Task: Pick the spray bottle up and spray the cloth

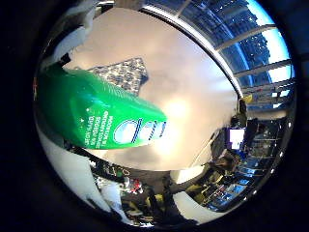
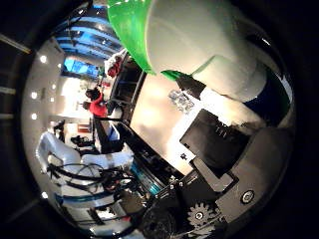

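The green spray bottle [image 1: 96, 116] fills much of the little finger side view, lying close against the palm and lifted off the table. Its white upper part [image 2: 199, 45] bulks large in the thumb side view. My right hand [image 2: 219, 164] shows as black and geared parts wrapped beside the bottle, fingers curled round it. The cloth [image 1: 123, 72], grey with a small pattern, lies flat on the pale table [image 1: 188, 96] beyond the bottle's body, apart from it.
The table's far edge runs along a wall of large windows [image 1: 251, 53]. Desks, screens and chairs [image 1: 231, 145] crowd the room past the table's side. A white chair [image 2: 65, 149] stands off the table.
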Robot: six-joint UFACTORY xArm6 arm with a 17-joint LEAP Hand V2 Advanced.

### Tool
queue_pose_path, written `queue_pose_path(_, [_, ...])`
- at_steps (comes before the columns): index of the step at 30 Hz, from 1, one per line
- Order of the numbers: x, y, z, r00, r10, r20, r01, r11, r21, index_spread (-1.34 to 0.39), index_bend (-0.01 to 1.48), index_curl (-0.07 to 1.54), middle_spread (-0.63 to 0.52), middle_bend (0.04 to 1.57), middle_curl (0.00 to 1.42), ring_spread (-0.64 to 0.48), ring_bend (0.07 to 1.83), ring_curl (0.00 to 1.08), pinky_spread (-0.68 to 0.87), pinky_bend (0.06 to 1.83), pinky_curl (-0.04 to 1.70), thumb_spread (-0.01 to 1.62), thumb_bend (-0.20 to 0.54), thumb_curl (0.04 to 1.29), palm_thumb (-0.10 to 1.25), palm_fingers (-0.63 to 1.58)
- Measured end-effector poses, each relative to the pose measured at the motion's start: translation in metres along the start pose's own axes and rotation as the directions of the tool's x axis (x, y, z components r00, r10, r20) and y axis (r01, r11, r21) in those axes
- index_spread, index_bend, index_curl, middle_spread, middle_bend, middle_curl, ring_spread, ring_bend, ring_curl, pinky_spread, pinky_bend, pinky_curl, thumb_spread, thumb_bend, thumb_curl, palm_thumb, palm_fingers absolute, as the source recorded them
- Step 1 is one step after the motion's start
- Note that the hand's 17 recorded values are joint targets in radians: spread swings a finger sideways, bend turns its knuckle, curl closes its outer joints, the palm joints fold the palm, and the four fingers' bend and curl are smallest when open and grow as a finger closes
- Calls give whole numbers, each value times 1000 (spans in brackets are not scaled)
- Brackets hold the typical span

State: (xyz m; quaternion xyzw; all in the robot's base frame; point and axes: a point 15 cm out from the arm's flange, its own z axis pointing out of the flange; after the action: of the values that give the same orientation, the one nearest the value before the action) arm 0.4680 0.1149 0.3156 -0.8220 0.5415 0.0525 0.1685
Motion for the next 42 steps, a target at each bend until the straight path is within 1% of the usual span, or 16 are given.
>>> queue_pose_path(4, [-59,-24,-2,985,11,172,-21,998,59,-347,925,1167,-157,1331,914,-261,1318,948,-80,1033,1607,1047,-13,595,1122,1072])
queue_pose_path(8, [-104,-41,8,944,22,330,-52,995,82,-348,925,1167,-156,1332,913,-264,1317,947,-79,1032,1607,1047,-13,595,1122,1072])
queue_pose_path(11, [-136,-55,15,900,-10,436,-46,992,117,-348,925,1167,-156,1332,912,-266,1317,947,-78,1032,1607,1047,-13,595,1122,1072])
queue_pose_path(15, [-166,-75,26,840,-76,538,-36,980,195,-348,924,1167,-155,1333,911,-267,1317,947,-77,1032,1607,1046,-11,598,1126,1072])
queue_pose_path(18, [-184,-92,31,792,-110,600,-61,965,256,-348,924,1167,-155,1333,911,-268,1317,947,-76,1032,1607,1045,-12,601,1128,1072])
queue_pose_path(21, [-192,-108,37,766,-150,626,-88,939,332,-348,923,1167,-155,1332,910,-266,1321,945,-76,1031,1607,1045,-12,604,1128,1076])
queue_pose_path(23, [-195,-120,42,759,-168,629,-111,918,380,-348,922,1167,-155,1331,909,-265,1322,942,-75,1031,1604,1045,-12,605,1128,1077])
queue_pose_path(27, [-192,-132,62,747,-155,647,-162,901,402,-348,919,1168,-154,1333,905,-262,1324,936,-82,1032,1594,1046,-13,607,1126,1079])
queue_pose_path(30, [-193,-136,81,736,-143,662,-179,902,394,-348,918,1168,-153,1335,902,-261,1326,934,-86,1033,1590,1049,-12,608,1125,1079])
queue_pose_path(34, [-189,-146,103,734,-130,666,-183,907,379,-349,917,1169,-152,1340,898,-260,1327,930,-93,1033,1585,1058,-12,608,1122,1080])
queue_pose_path(42, [-156,-171,153,748,-94,657,-197,914,355,-349,907,1168,-150,1346,890,-255,1330,927,-103,1037,1574,1068,-14,602,1101,1080])
